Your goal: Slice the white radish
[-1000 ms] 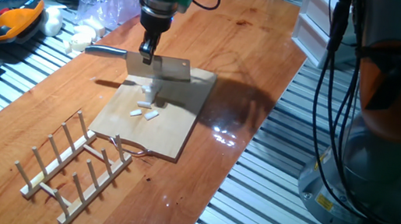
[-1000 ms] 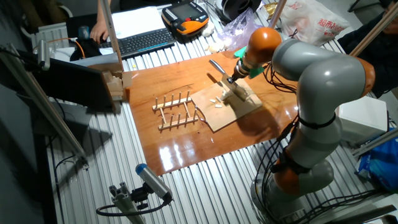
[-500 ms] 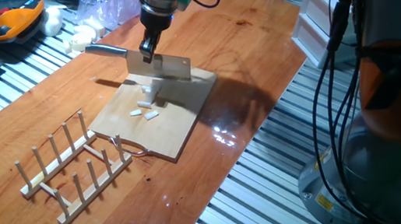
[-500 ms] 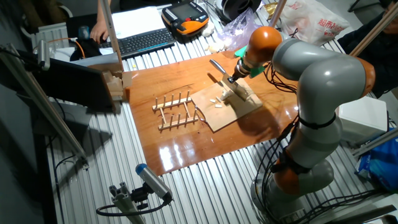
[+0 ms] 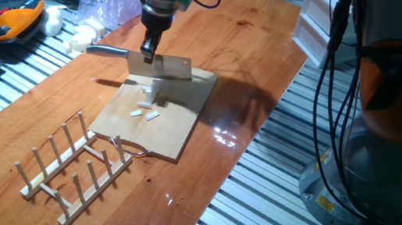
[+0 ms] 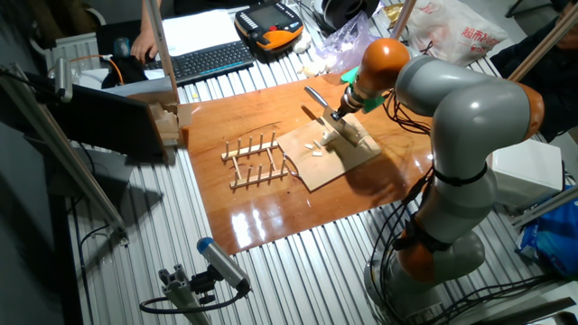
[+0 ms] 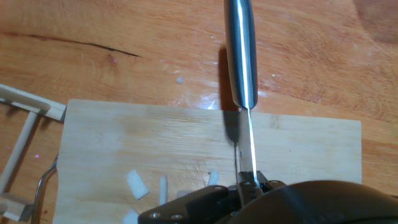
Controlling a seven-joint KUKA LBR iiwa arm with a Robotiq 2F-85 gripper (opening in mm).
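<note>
The gripper (image 5: 147, 51) is clenched on the spine of the knife (image 5: 162, 66); in the hand view the thin blade runs up between the fingers (image 7: 249, 182) and ends in the steel handle (image 7: 240, 50), which projects past the far edge of the wooden board (image 7: 112, 140).

The white radish (image 5: 147, 111) lies on the board as several small flat white bits, near the board's middle and toward its edge on the rack side. One further pale piece sits close under the blade (image 5: 149, 87) — whether the blade touches it cannot be told from the fixed views.

Governing relation: in the hand view the cut bits (image 7: 135, 184) all lie to the left of the blade line, near the bottom of the frame, with the nearest bit (image 7: 213, 177) just beside the blade. The blade's long axis runs across the board from the fingers to the handle end, so any remaining piece needs to lie crosswise under that line.

Judgement: the next cut calls for a sideways shift of the blade toward the uncut stock, then a straight descent — not a rotation.

The wooden rack (image 5: 76, 160) stands beyond the board's near corner, well apart from the knife.
</note>
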